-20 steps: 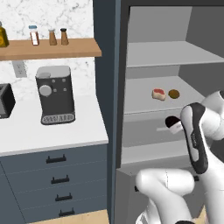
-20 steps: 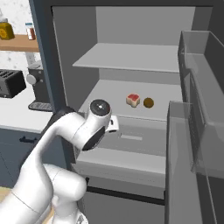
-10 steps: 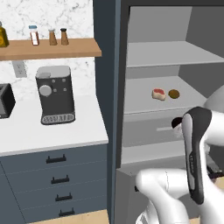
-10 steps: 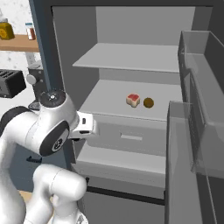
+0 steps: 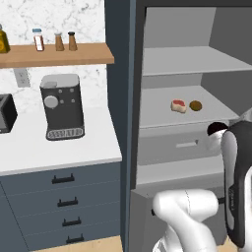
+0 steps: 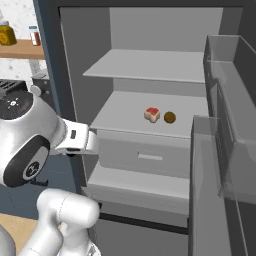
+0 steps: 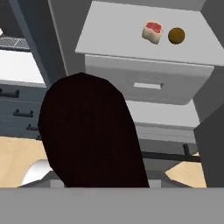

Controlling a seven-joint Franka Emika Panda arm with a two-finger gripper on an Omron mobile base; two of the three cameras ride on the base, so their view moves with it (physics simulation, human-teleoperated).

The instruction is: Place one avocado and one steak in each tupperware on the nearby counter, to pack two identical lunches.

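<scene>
Landmark: the open fridge (image 5: 187,74), to which all places below are referred.
Steak: one steak (image 5: 178,105) is seen lying on the fridge's middle shelf (image 6: 125,112), above the closed drawer (image 6: 145,155).
Avocado: one avocado (image 5: 196,105) is seen just beside the steak on the same shelf, apart from it.
Counter: the counter (image 5: 54,147) is seen left of the fridge, with a coffee machine (image 5: 62,106) on it; no tupperware can be made out on the part shown.
Gripper: a large dark rounded thing (image 7: 92,135) is seen close before the hand camera; it is held in the gripper.
Done: nothing can be confirmed as packed.
Left: by judgement, the shelf's steak and avocado remain to be fetched, and both boxes are yet to be filled on the counter left of the fridge.
</scene>
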